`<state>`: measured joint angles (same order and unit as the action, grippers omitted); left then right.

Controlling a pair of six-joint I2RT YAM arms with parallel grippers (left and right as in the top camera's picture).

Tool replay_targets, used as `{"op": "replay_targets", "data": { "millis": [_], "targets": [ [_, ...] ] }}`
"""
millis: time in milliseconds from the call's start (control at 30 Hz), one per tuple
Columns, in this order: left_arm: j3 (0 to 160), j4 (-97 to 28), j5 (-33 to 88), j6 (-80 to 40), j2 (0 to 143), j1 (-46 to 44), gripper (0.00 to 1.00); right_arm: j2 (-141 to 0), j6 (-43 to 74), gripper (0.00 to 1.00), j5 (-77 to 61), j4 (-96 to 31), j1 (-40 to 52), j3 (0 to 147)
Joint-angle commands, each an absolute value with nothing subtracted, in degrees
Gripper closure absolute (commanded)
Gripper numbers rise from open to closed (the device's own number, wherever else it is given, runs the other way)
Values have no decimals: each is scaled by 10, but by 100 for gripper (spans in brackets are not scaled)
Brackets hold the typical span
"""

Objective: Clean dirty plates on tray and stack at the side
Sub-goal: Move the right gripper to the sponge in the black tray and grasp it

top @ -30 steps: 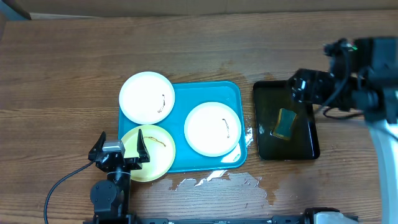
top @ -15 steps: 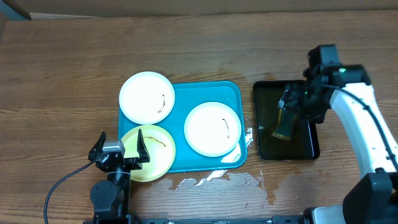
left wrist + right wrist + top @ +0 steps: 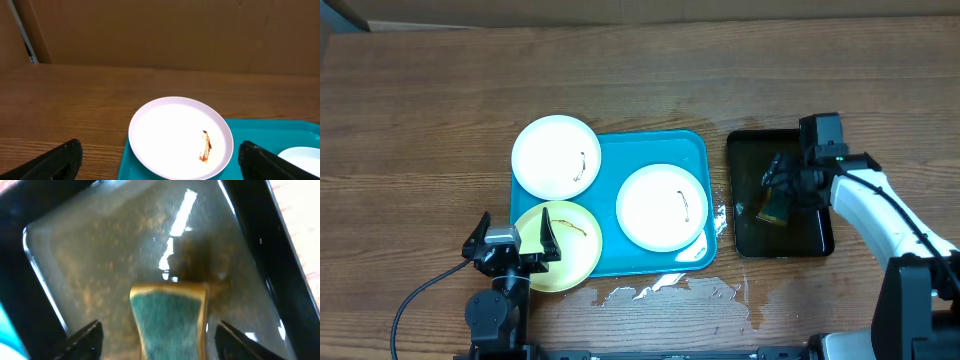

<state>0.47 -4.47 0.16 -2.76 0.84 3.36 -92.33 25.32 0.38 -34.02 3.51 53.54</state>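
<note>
Two white plates and one pale yellow plate sit on or overlap the turquoise tray (image 3: 655,147). One white plate (image 3: 556,156) overhangs its far left corner, and it also shows in the left wrist view (image 3: 175,135) with a brown smear. The other white plate (image 3: 662,207) lies on the right half. The yellow plate (image 3: 570,250) overhangs the near left corner. My left gripper (image 3: 514,238) is open above the yellow plate's left edge, and also shows in the left wrist view (image 3: 167,170). My right gripper (image 3: 782,192) is open, its fingers either side of a green-and-yellow sponge (image 3: 170,317).
A smaller black tray (image 3: 750,160) holding murky water stands right of the turquoise tray, and the sponge (image 3: 778,210) lies in it. Spilled water (image 3: 670,290) glistens on the wooden table in front of the turquoise tray. A brown wall runs behind the table.
My right arm has swung in from the back right and come down over the black tray, ending with its fingers around the sponge. The left arm and plates have not moved.
</note>
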Motion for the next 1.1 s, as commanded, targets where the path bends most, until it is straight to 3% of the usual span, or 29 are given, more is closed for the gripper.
{"op": "replay_targets", "data": {
  "millis": [0, 267, 400, 967, 1067],
  "targets": [
    [3, -45, 0, -17, 3, 30, 0, -928, 255, 34, 19, -310, 36, 512],
    [3, -45, 0, -17, 3, 30, 0, -943, 255, 36, 19, -296, 37, 499],
    [3, -45, 0, -17, 3, 30, 0, -944, 250, 31, 19, -291, 37, 499],
    [3, -45, 0, -17, 3, 30, 0, -944, 221, 41, 49, -286, 69, 498],
    [3, -45, 0, -17, 3, 30, 0, -944, 221, 49, 51, -286, 69, 498]
  ]
}}
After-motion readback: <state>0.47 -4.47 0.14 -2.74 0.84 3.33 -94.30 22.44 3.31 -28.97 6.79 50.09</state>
